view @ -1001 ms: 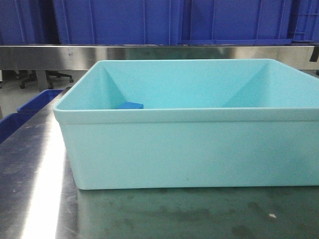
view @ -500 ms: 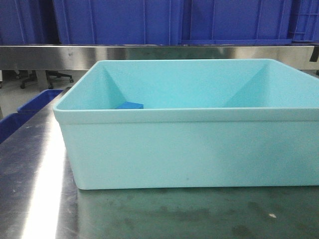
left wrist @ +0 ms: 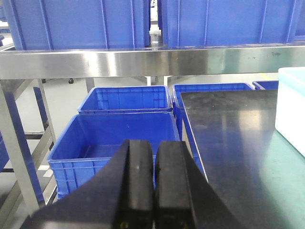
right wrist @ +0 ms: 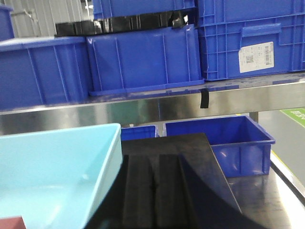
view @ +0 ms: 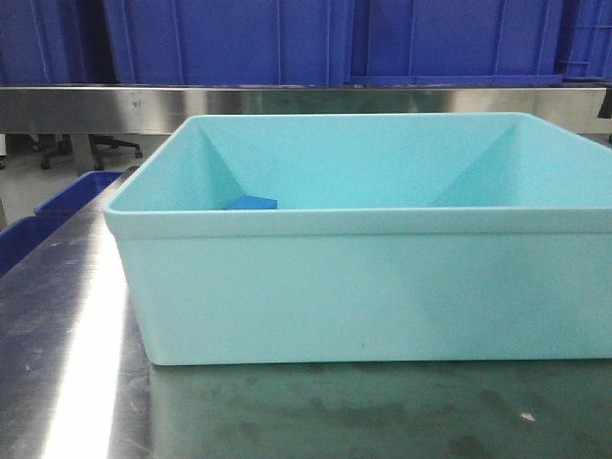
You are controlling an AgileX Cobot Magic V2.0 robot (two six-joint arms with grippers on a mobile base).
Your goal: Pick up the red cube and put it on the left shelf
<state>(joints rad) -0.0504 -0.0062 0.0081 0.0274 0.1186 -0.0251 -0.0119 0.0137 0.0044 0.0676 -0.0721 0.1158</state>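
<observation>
Fingers (left wrist: 140,176) of left tool (left wrist: 153,149), flat black slabs, pressed together

A shiny steel worktop (view: 67,382), streaked with bright glare down the lower left of the front view and darker and greenish along the bottom edge, carries one large pale turquoise tub (view: 363,287) sitting flat across the middle and right of the frame.

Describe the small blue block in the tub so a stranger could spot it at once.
Find the large turquoise tub on the steel table. Inside, near its far left corner, the blue block peeks over the near rim. It is the only dark blue thing within the tub; the blue crates all sit outside it.
</observation>
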